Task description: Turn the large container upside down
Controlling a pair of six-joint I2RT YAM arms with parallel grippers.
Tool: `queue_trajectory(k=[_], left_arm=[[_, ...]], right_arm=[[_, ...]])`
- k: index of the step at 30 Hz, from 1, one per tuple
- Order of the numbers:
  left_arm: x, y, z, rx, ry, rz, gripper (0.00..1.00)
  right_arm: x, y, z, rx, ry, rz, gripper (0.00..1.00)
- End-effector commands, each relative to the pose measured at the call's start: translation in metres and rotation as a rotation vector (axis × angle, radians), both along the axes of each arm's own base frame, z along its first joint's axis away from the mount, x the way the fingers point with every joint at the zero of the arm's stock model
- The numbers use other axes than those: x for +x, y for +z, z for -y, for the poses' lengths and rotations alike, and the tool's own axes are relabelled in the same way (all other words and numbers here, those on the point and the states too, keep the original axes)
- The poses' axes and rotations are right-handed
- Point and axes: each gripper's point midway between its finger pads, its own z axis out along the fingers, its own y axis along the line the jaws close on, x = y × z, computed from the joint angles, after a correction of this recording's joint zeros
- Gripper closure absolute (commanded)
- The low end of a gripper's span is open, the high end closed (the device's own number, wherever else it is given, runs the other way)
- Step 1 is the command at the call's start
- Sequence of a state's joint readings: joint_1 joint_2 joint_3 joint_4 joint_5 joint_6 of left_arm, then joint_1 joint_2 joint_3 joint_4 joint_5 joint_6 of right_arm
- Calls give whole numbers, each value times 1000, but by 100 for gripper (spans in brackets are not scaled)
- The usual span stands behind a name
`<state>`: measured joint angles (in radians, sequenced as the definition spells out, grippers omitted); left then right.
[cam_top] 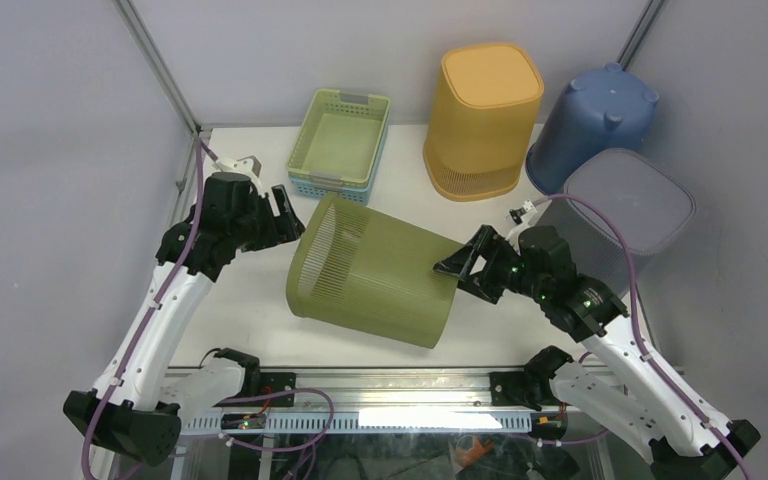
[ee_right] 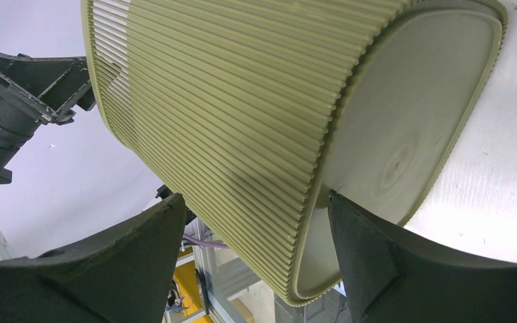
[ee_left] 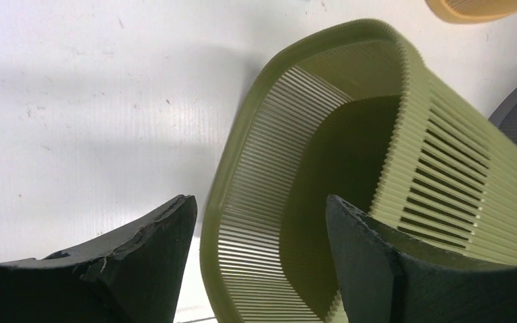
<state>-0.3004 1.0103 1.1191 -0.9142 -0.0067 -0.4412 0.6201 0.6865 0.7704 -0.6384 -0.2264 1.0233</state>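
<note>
Lying sideways mid-frame, olive-green slatted plastic bin (cam_top: 380, 270) is pointing mouth left at your left gripper (cam_top: 290, 215), base right at right gripper (cam_top: 460, 255); both are gaping wide, clamping nothing.

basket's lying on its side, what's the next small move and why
Probably move the left gripper onto the rim: the basket lies on its side and the rim sits just beyond that gripper's open fingers. The right gripper is open too, straddling the base edge, so nothing grips it yet.
</note>
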Motion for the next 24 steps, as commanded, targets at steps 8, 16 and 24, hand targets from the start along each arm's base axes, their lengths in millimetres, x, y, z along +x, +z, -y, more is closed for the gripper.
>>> queue_trajectory(k=[8, 16, 24], left_arm=[[-4, 76, 9, -91, -49, 216, 28], [-13, 35, 18, -76, -125, 77, 29], [-14, 13, 18, -59, -133, 11, 29]], right_arm=[[6, 38, -15, 99, 34, 101, 19], [7, 39, -16, 100, 33, 105, 19], [8, 46, -21, 133, 48, 122, 19]])
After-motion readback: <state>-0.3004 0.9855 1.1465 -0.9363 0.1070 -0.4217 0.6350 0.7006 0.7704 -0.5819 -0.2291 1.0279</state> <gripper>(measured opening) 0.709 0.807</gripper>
